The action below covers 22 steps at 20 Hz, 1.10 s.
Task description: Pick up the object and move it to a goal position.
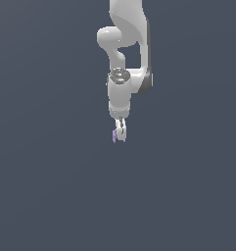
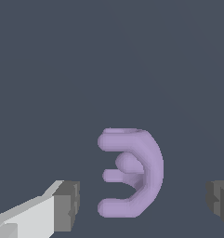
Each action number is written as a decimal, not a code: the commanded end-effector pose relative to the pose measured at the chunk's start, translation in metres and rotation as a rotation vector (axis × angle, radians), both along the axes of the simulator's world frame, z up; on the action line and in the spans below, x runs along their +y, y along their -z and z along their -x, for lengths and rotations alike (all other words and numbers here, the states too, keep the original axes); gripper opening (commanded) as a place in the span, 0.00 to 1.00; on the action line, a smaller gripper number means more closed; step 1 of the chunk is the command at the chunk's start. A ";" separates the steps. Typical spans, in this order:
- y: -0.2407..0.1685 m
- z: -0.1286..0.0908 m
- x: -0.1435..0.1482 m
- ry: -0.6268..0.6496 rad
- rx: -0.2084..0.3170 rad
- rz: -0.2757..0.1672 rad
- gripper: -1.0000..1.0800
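- The tabletop (image 1: 46, 186) fills both views as a flat dark grey-blue surface; I see no goal marker on it anywhere, so I can't say where the target sits.
- My arm (image 1: 125, 44) comes down from the top of the exterior view, wrist pointing straight down near the centre of the picture.
- The gripper (image 1: 120, 133) is at the arm's lower end, and the wrist view shows its fingers (image 2: 67, 206) spread wide apart, one grey pad on each side of the picture, clamping nothing.
- The object (image 2: 136, 172) is a small lavender piece, a curved C-shaped back with stubby prongs sticking out one way. In the wrist view it lies between the two pads with a clear gap to each. In the exterior view it shows as a purple sliver (image 1: 114, 136) just beside the fingertips, on the exterior view's left.
- I judge this to be the approach-and-align step: the pick is not yet made.
- Next I would check that I am low enough, since I can't tell the height from here, then close on the curved back and prong tips before lifting.
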<state>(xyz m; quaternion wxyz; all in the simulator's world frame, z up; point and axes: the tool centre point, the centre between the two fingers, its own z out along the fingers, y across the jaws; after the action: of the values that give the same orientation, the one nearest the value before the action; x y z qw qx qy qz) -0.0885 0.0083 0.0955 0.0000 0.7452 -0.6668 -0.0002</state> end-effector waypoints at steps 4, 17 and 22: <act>0.008 0.000 0.000 0.001 0.000 0.000 0.96; 0.050 0.001 0.000 0.005 0.000 0.000 0.96; 0.050 0.001 0.000 0.005 0.000 0.000 0.00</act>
<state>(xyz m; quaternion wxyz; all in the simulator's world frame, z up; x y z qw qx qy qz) -0.0895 0.0079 0.0459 0.0000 0.7433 -0.6689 -0.0002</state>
